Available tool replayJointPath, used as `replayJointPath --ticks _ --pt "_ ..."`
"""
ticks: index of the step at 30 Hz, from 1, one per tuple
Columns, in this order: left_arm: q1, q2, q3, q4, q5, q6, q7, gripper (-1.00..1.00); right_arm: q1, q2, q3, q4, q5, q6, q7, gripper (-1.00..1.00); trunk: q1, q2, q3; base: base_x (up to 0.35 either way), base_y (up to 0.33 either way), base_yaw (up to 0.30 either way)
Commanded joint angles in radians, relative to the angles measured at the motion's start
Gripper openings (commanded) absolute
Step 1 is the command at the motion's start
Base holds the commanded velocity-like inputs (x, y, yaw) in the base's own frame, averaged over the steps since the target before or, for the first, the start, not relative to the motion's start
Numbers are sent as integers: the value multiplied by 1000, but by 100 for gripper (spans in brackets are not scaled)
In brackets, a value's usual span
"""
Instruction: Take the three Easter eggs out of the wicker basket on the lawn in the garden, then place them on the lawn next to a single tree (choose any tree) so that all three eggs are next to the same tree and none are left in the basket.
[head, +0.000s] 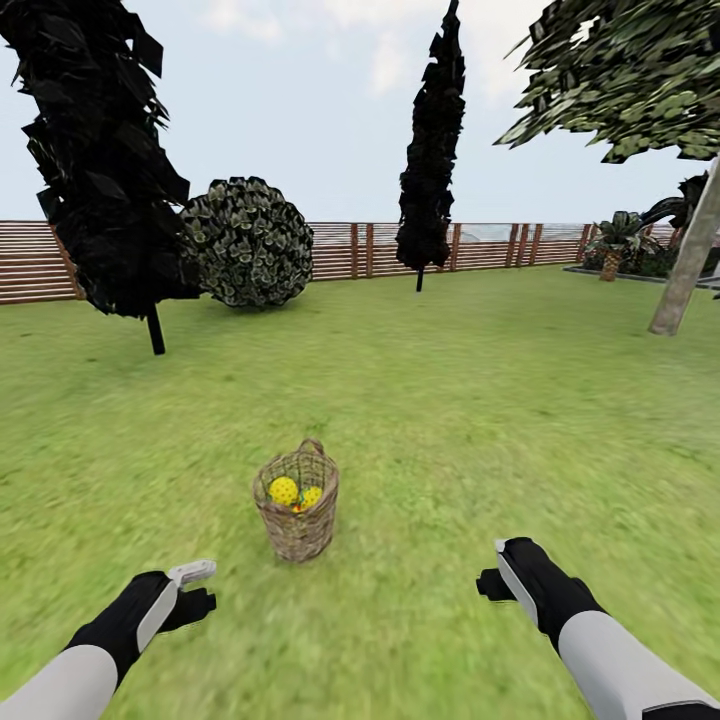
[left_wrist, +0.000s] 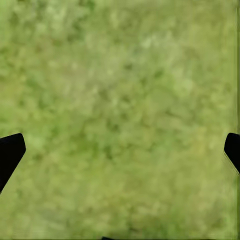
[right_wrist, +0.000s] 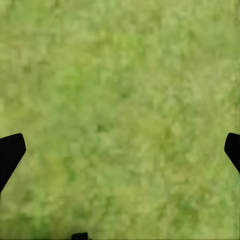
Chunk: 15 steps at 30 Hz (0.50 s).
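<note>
Wicker basket (head: 296, 508) upright on lawn (head: 480, 400), Easter eggs (head: 284, 490) inside; left gripper (left_wrist: 120, 150) and right gripper (right_wrist: 120, 150) both wide, empty.

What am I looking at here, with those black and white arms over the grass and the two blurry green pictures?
It is a simulated two-armed robot in a garden. The big picture comes from its head camera: the left gripper and right gripper hang over the green lawn, holding nothing. Ahead stands a small brown wicker basket with yellow patterned Easter eggs inside. A grey-brown tree trunk rises far right. The green pictures come from wrist cameras looking down at grass; the dark fingertips at the edges show open grippers.
</note>
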Motion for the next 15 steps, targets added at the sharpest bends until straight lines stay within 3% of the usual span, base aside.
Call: replayJointPath --ticks 1,15 --pt "0 -1 1 -2 11 5 8 100 -1 -1 8 -1 -11 4 -8 100 1 -1 -1 337 0 0" --pt "0 -3 1 -2 11 5 8 100 -1 -1 8 -1 -10 4 -8 100 1 -1 -1 337 0 0"
